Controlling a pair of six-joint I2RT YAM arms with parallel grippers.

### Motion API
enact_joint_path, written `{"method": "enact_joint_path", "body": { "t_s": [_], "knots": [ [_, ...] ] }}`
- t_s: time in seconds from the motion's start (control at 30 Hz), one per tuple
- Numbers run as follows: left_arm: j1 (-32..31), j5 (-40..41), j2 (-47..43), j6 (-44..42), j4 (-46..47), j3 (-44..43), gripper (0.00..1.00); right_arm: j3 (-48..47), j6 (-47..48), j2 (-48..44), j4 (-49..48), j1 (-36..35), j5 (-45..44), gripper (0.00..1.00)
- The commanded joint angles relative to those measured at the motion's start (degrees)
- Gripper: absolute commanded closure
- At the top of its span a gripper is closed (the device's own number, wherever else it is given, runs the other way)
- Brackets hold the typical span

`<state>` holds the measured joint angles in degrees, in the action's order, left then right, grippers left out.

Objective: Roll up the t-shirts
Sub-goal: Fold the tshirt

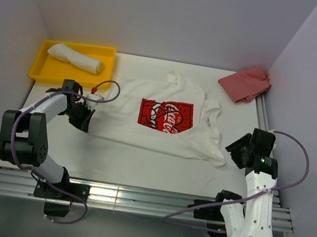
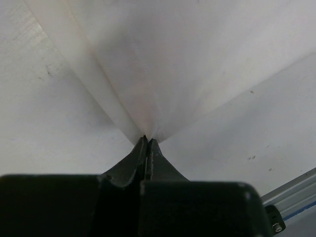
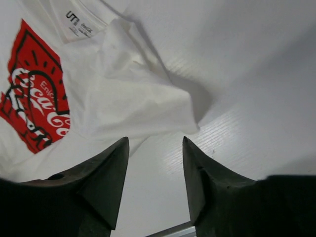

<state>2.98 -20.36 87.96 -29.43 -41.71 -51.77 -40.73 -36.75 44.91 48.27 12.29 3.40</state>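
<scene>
A white t-shirt (image 1: 121, 121) with a red print (image 1: 166, 116) lies spread flat in the middle of the table. My left gripper (image 1: 83, 119) is at its left edge, shut on a pinch of the white cloth (image 2: 163, 64), which fans out from the tips of the left gripper (image 2: 147, 139). My right gripper (image 1: 234, 148) stands open just off the shirt's right sleeve. In the right wrist view the crumpled sleeve (image 3: 133, 94) lies just beyond the right gripper (image 3: 155, 140), which holds nothing. A second white t-shirt (image 1: 75, 58) lies rolled in the yellow tray (image 1: 43, 72).
The yellow tray sits at the back left corner. A red cloth (image 1: 246, 83) lies bunched at the back right, by the wall. Bare white table (image 1: 138, 164) runs along the front, ending at a metal rail (image 1: 133, 196).
</scene>
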Motion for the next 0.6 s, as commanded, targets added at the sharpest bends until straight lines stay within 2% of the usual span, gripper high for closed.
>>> {"method": "enact_joint_path", "body": {
  "t_s": [0.0,0.17,0.3,0.37,0.43,0.47,0.57],
  "knots": [
    [0.18,2.16,-3.49,-1.77,-2.58,0.96,1.00,-1.19,-1.91,-5.08,4.28,-0.17,-1.90,0.43],
    [0.18,3.48,-5.69,-2.47,-3.99,2.37,1.00,-0.58,-0.96,-7.90,3.60,-0.17,0.37,0.41],
    [0.18,4.54,-6.49,-2.65,-4.34,3.51,1.00,1.53,-1.13,-3.70,-1.50,-0.69,4.15,0.43],
    [0.18,4.71,-6.40,-2.65,-4.52,3.60,0.95,1.79,-2.52,-2.02,-5.35,-2.00,3.82,0.44],
    [0.18,4.72,-5.96,-1.95,-4.52,3.08,0.81,0.57,-3.93,2.26,-6.52,-6.98,1.01,0.44],
    [0.18,4.45,-5.96,-1.86,-5.04,2.73,0.71,-1.26,-4.64,4.21,-8.09,-9.11,-0.92,0.44],
    [0.18,3.84,-6.58,-1.07,-5.83,0.54,0.55,-5.30,-5.00,12.99,-9.94,-16.15,-3.30,0.44]
  ]
}}
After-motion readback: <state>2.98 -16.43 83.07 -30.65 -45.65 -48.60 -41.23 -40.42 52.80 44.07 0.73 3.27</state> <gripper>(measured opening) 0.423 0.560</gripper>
